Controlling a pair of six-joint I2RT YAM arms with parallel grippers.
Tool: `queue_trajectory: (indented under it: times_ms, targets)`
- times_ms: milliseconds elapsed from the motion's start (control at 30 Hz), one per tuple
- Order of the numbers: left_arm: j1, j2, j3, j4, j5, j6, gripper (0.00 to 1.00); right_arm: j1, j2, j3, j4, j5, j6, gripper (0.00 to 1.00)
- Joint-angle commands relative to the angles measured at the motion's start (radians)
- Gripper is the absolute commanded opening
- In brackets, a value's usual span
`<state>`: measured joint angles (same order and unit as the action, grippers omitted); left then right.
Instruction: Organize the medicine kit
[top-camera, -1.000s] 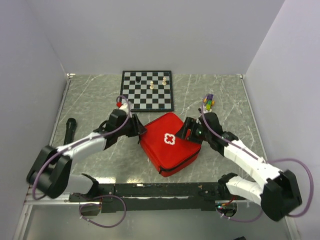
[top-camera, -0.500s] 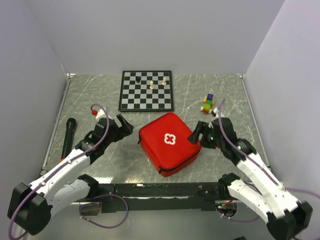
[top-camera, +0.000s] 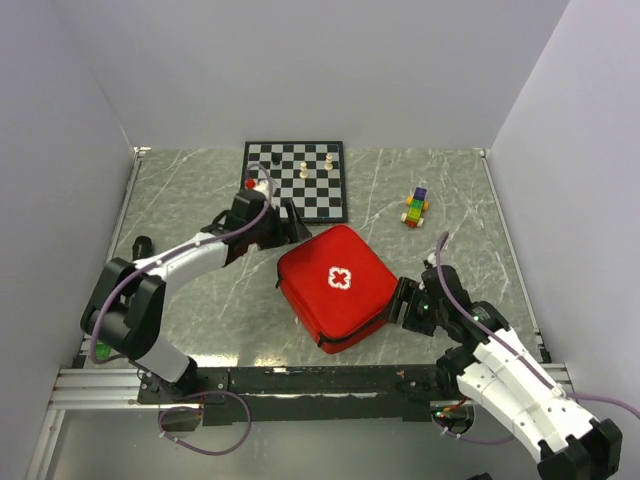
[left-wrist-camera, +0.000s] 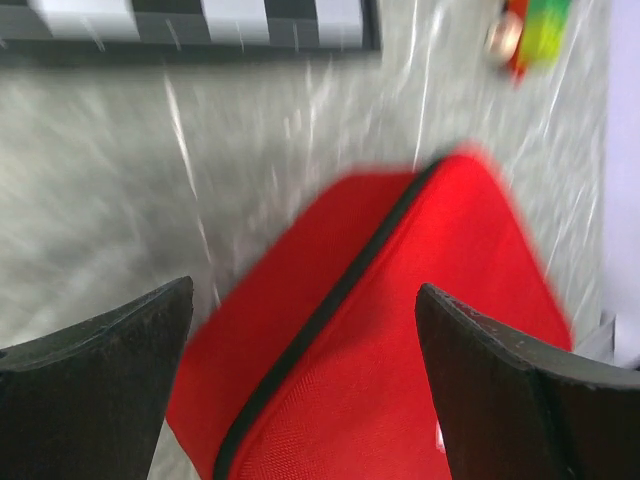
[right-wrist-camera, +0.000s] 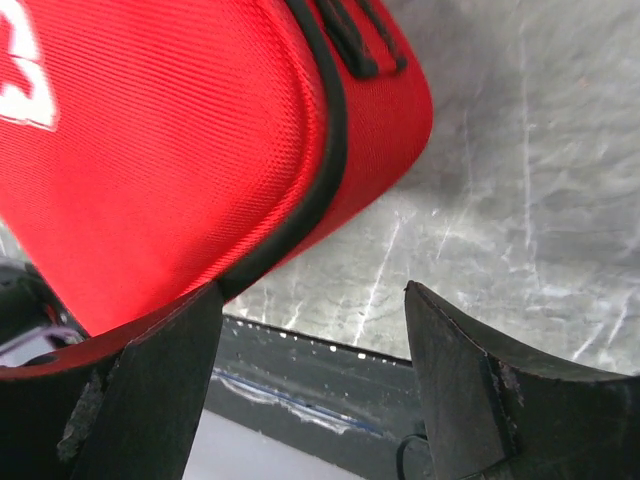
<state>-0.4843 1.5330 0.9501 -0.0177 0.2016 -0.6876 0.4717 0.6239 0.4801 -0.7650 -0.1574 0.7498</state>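
The medicine kit (top-camera: 338, 285) lies zipped shut, cross up, mid-way across the table (top-camera: 180, 200), near the chessboard (top-camera: 270, 200). Both claws are released and empty: the left claw (top-camera: 293, 222) at its far corner, the right claw (top-camera: 404, 302) beside its right corner. Turning it straight probably comes next. The case is soft ribbed red cloth with black piping and rounded corners.

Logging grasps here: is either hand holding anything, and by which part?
Nothing is held: the left hand and right hand are open near the medicine kit.
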Motion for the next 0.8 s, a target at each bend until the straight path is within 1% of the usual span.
queue_trajectory:
  times_ms: [0,100,167,267,333,400,467,633,700,733,767]
  targets:
    - [-0.062,-0.016,-0.059,0.064,0.110,0.034,0.97,0.007,0.094,-0.020,0.202,-0.053,0.026,0.81]
    - [-0.076,-0.052,-0.131,0.082,0.111,0.010,0.99,0.005,0.210,0.011,0.294,-0.062,-0.007,0.81]
    - [-0.079,-0.100,-0.197,0.094,0.081,-0.032,0.94,0.007,0.278,0.035,0.355,-0.079,-0.039,0.80]
    - [-0.077,-0.207,-0.325,0.153,0.062,-0.099,0.88,0.007,0.376,0.075,0.444,-0.119,-0.093,0.79]
    - [-0.079,-0.285,-0.398,0.157,0.030,-0.141,0.85,0.005,0.442,0.113,0.483,-0.140,-0.125,0.77]
    - [-0.079,-0.379,-0.471,0.141,-0.036,-0.190,0.83,0.007,0.499,0.156,0.509,-0.152,-0.148,0.77]
    - [-0.077,-0.509,-0.517,0.061,-0.120,-0.233,0.83,0.007,0.557,0.199,0.538,-0.162,-0.165,0.77]
    - [-0.079,-0.769,-0.577,-0.187,-0.298,-0.314,0.92,0.007,0.692,0.339,0.537,-0.156,-0.216,0.76]
    - [-0.079,-0.845,-0.564,-0.273,-0.372,-0.332,0.99,0.008,0.706,0.383,0.472,-0.104,-0.236,0.76]
    - [-0.077,-0.875,-0.544,-0.318,-0.405,-0.334,0.99,0.008,0.686,0.397,0.425,-0.061,-0.242,0.76]
    - [-0.076,-0.901,-0.518,-0.356,-0.430,-0.325,0.96,0.016,0.659,0.399,0.387,-0.021,-0.250,0.76]
